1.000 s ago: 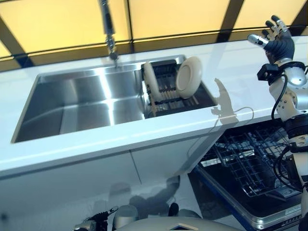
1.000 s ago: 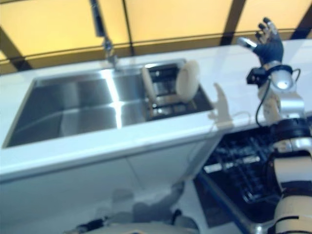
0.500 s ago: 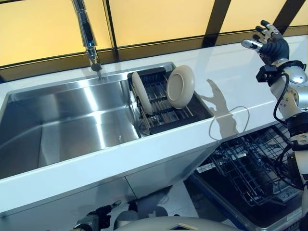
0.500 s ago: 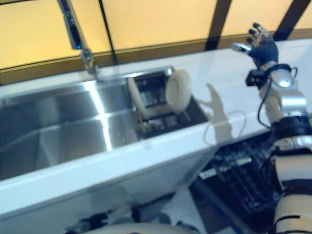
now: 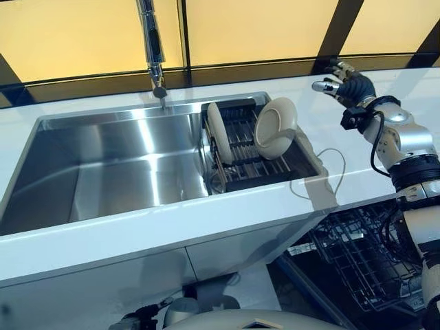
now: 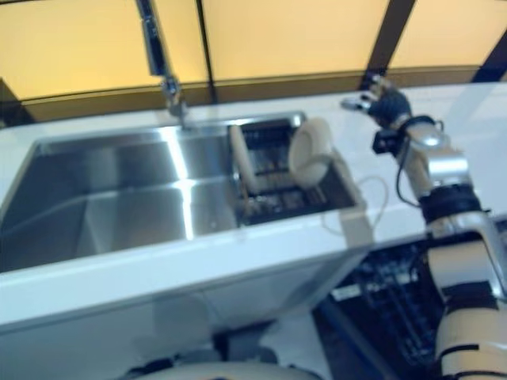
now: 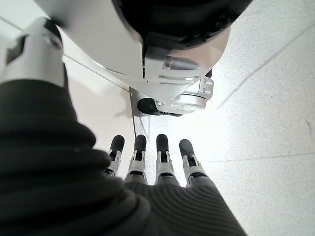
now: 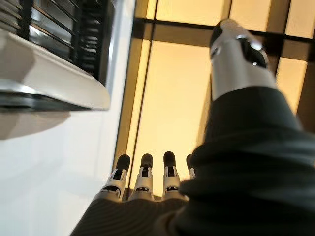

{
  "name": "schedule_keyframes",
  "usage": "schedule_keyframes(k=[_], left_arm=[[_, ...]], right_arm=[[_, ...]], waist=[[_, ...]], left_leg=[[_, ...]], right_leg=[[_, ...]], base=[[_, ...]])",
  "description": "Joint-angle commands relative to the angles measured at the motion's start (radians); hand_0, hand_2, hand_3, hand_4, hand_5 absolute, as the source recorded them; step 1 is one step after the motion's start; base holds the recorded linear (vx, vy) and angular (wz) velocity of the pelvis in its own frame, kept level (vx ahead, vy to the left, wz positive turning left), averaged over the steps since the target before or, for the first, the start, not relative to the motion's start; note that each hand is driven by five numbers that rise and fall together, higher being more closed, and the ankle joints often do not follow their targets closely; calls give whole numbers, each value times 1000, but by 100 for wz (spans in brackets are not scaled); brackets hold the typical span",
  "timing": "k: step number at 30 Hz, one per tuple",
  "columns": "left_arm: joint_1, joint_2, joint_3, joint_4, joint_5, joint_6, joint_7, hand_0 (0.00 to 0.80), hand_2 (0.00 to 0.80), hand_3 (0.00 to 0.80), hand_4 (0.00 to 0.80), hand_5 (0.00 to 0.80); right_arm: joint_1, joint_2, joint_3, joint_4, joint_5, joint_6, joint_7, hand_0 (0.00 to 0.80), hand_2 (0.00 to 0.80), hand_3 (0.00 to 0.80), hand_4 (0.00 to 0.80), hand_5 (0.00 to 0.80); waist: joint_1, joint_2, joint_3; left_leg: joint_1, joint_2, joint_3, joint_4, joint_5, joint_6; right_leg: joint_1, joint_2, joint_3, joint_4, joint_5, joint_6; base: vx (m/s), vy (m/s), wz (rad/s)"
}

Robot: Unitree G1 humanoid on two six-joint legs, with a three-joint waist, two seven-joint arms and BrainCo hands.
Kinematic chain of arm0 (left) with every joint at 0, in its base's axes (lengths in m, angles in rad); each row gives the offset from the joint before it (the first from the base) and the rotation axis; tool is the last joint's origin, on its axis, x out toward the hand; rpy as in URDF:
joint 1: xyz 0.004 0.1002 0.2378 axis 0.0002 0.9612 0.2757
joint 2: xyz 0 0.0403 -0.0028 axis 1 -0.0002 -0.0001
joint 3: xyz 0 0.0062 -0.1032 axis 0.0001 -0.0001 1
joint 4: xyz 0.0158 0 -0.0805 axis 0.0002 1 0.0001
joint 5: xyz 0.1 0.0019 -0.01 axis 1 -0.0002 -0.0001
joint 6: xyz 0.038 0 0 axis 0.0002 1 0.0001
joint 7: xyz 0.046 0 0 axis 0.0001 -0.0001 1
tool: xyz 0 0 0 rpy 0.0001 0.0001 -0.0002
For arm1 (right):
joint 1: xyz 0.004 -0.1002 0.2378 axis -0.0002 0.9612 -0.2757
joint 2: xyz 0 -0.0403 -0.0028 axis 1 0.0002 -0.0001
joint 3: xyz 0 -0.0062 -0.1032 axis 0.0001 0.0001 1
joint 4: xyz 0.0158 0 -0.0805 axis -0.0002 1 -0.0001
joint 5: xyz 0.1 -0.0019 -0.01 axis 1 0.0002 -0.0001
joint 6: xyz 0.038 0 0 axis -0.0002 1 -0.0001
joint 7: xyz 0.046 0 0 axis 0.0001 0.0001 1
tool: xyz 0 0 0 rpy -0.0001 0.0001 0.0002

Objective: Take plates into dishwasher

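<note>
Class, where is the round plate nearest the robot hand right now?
The plate stands on edge in the rack at the sink's right end, left of the right robot hand.

I see a white bench (image 5: 172,230) running across the view. A steel sink (image 5: 110,165) is set into its top, under a tall tap (image 5: 151,41) at the back edge. A dark rack (image 5: 254,148) sits at the sink's right end, holding two pale plates (image 5: 275,124) on edge. Below the bench's right end, a wire dishwasher basket (image 5: 357,251) stands pulled out.
</note>
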Motion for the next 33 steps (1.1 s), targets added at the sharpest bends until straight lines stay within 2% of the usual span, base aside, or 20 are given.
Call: schedule_keyframes(k=[1,6,14,25,33], left_arm=[[-33,44,-53,33,29,-19,-11,0,0,0,0,0],[-30,51,-58,27,30,-34,-21,0,0,0,0,0],[-23,55,-79,4,23,-52,-25,0,0,0,0,0],[-26,56,-96,-19,-12,-53,-29,0,0,0,0,0],[-11,53,-97,-21,-2,-49,-28,0,0,0,0,0]], right_arm=[[-138,1,35,65,-13,-20,23,0,0,0,0,0],[-117,19,23,97,-21,-10,45,0,0,0,0,0],[-103,34,15,103,-18,-21,14,0,0,0,0,0],[-114,-2,1,91,-6,-57,-33,0,0,0,0,0],[-104,-28,-15,101,-16,-41,-20,0,0,0,0,0]], waist=[[37,-53,10],[51,-44,23],[59,-25,53],[44,3,86],[34,7,74]], left_leg=[[30,22,7,4,-41,-37],[17,25,-3,3,-33,-40],[-6,26,-17,3,-22,-42],[-30,26,-18,0,-14,-46],[-13,26,-11,-2,-20,-48]], right_leg=[[-14,-63,12,-1,40,43],[-17,-64,-2,-2,39,43],[-30,-63,-4,-1,40,40],[-59,-67,3,0,44,40],[-47,-69,6,-1,40,41]], base=[[22,-4,10],[11,-10,8],[0,-14,4],[-44,-7,3],[8,-1,0]])
